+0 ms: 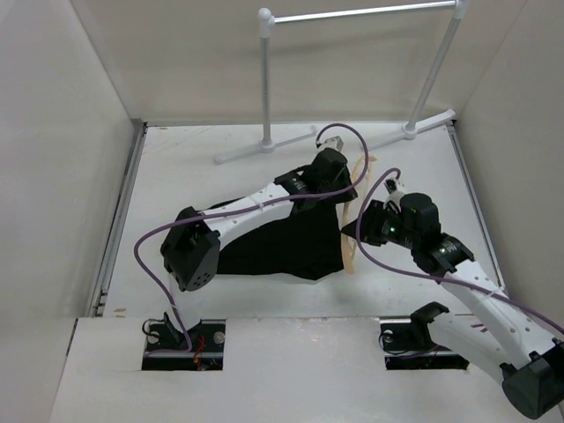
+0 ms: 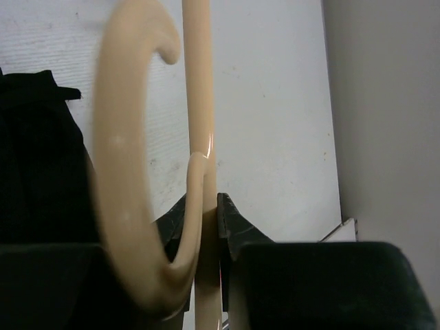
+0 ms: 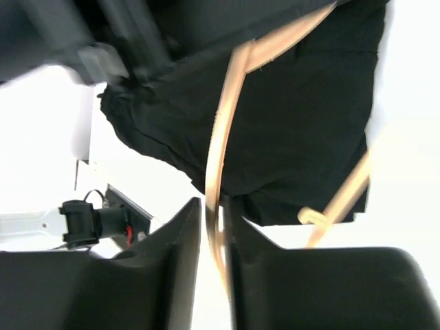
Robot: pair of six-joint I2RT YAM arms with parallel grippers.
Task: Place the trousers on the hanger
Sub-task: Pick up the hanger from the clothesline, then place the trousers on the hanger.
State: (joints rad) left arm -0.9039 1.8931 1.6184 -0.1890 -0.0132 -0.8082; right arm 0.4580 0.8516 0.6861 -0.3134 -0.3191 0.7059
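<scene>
The black trousers (image 1: 282, 238) lie bunched on the table's middle, partly under my left arm. The tan hanger (image 1: 355, 216) stands along their right edge, running near to far. My left gripper (image 1: 346, 179) is shut on the hanger at its far end. In the left wrist view the hook (image 2: 124, 172) curves at the left and my gripper (image 2: 204, 206) pinches the stem by it. My right gripper (image 1: 359, 227) is opening around the hanger's thin arm. In the right wrist view the jaws (image 3: 214, 206) open around that arm (image 3: 227, 117), with the trousers (image 3: 295, 124) behind it.
A white rail (image 1: 352, 15) on white feet (image 1: 242, 152) stands at the back of the table. White walls close in on the left, right and back. The arm bases sit in cut-outs at the near edge (image 1: 185, 339).
</scene>
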